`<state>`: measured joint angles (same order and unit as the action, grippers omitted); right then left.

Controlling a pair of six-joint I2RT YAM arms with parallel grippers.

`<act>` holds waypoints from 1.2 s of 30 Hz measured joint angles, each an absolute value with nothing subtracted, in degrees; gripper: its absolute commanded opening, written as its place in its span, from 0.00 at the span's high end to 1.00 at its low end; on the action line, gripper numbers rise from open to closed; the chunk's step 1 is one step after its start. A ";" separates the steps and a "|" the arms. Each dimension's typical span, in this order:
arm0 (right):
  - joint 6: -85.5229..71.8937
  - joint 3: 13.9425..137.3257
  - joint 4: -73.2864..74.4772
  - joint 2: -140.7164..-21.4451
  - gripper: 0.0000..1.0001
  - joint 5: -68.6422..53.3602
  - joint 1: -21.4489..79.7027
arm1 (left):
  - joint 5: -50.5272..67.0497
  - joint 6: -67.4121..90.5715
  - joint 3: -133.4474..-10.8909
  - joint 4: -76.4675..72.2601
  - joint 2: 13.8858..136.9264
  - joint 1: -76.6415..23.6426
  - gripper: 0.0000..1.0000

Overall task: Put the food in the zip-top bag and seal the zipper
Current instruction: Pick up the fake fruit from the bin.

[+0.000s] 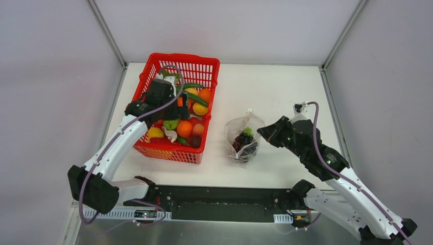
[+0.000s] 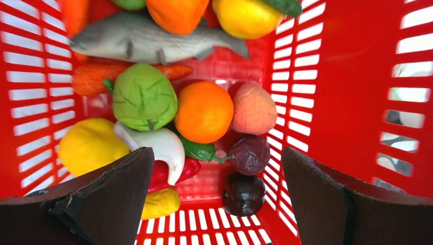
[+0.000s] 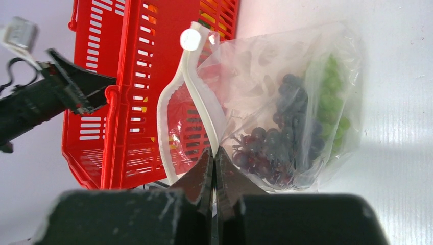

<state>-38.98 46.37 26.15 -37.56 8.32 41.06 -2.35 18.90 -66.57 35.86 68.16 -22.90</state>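
Top view: the zip-top bag (image 1: 236, 127) stands just right of the red basket (image 1: 184, 56), with grapes (image 1: 240, 142) inside. Left wrist: the left gripper (image 2: 214, 163), wide open and empty, hangs over the orange ball (image 2: 203, 111); the pick step likely requires descending and closing. Right wrist: the right gripper (image 3: 213, 159) pinches the zipper (image 3: 196, 102), and the bag mouth is open.

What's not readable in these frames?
1. Top view: left gripper, fingers hidden under its own wrist over the basket.
2. Right wrist view: whether right gripper pinches both zipper lips of the zip-top bag; its fingers cover that.
3. Left wrist view: food beyond the fish, cut by the top edge.
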 measured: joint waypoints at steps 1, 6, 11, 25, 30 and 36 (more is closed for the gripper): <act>-38.98 46.37 26.15 -37.56 1.00 8.29 41.06 | -1.61 18.90 -66.22 35.86 69.30 -22.59 0.01; -38.98 46.37 26.15 -37.50 1.00 8.27 41.06 | 2.92 18.90 -64.34 34.48 77.30 -22.39 0.05; -38.96 46.37 26.20 -37.28 1.00 8.25 41.06 | 4.45 19.09 -63.68 32.29 83.94 -22.39 0.06; -38.96 46.37 26.33 -36.38 1.00 8.27 41.06 | -2.98 26.24 -56.71 21.15 86.21 -22.37 0.20; -38.96 46.37 26.30 -36.71 1.00 8.27 41.06 | -4.69 27.55 -54.35 19.22 87.24 -22.28 0.35; -38.96 46.37 26.26 -36.84 1.00 8.25 41.06 | -4.80 27.62 -54.24 19.09 87.31 -22.28 0.57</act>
<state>-38.96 46.37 26.26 -36.84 8.25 41.06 -4.80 27.62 -54.24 19.09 87.31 -22.28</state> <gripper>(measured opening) 0.009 0.682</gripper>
